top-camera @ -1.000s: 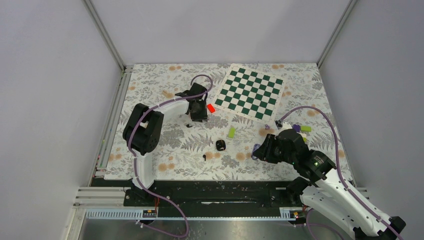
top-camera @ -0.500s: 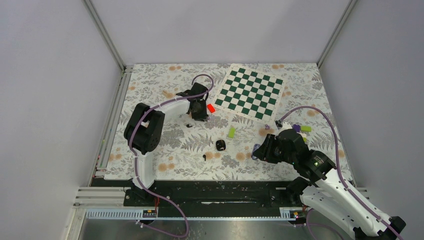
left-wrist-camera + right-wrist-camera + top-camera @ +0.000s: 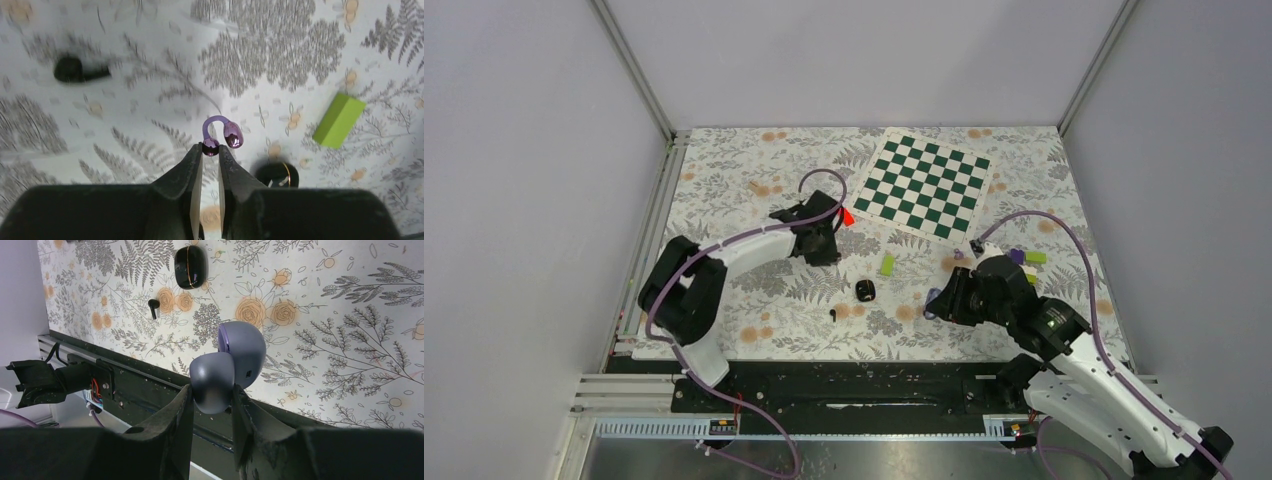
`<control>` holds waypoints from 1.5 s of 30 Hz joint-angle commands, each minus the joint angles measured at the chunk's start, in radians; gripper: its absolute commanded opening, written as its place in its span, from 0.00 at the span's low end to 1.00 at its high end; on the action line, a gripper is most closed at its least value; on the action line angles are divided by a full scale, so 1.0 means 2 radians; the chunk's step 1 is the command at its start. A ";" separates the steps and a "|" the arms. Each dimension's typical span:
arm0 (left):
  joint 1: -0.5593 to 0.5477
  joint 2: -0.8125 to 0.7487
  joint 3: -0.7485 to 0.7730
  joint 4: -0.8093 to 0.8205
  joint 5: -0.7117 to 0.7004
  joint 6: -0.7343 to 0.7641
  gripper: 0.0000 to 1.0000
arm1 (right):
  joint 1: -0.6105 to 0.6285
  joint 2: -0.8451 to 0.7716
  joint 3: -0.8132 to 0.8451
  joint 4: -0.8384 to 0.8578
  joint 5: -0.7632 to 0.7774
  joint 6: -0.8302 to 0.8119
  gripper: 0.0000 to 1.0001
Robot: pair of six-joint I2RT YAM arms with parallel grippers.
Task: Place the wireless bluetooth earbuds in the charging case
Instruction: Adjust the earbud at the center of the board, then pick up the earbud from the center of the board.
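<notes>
Pinching one bulb of the purple earbud (image 3: 232, 136) at the very tips of its fingers, the left gripper (image 3: 210, 150) hangs over the middle of the floral worktop (image 3: 724, 170). The C-shaped clip sticks out beyond the tips. To my eye it is off the surface, though I would not swear to it. On the near right side, well apart from it, the right gripper (image 3: 211, 395) is clamped on the lilac case (image 3: 244, 354). The case is hinged open like a clam, one half between the fingers and the other free. Its inside I cannot see from any view. A black case (image 3: 190, 266), shut, lies between the two arms, with a black earbud (image 3: 153, 307) near it and a lime block (image 3: 339, 120) a little beyond. Neither gripper touches these.

The job now, I reckon, is bringing the purple earbud and lilac case together; nothing is seated yet. The hold on the earbud is slight, on a round glossy bulb, so it could swivel or pop out. A slow carry with no loosening of the pinch would be wise. The case wants turning so its open face looks up toward the incoming arm, level and steady. The clip should come down with its curve matched to the socket, free bulb first, and be let go only once it sits. Only one half of the case is gripped, so a hard push could fold the hinge or tip it; a light touch is best.
</notes>
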 commanded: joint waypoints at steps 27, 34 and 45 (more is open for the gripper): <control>-0.074 -0.059 -0.015 -0.026 -0.011 0.041 0.51 | -0.002 0.011 -0.005 0.036 -0.020 0.005 0.00; -0.084 -0.027 0.032 -0.121 -0.059 -0.074 0.50 | -0.002 0.007 -0.010 0.036 -0.019 0.007 0.00; -0.109 0.021 0.045 -0.100 -0.059 -0.104 0.46 | -0.001 0.007 -0.012 0.035 -0.019 0.006 0.00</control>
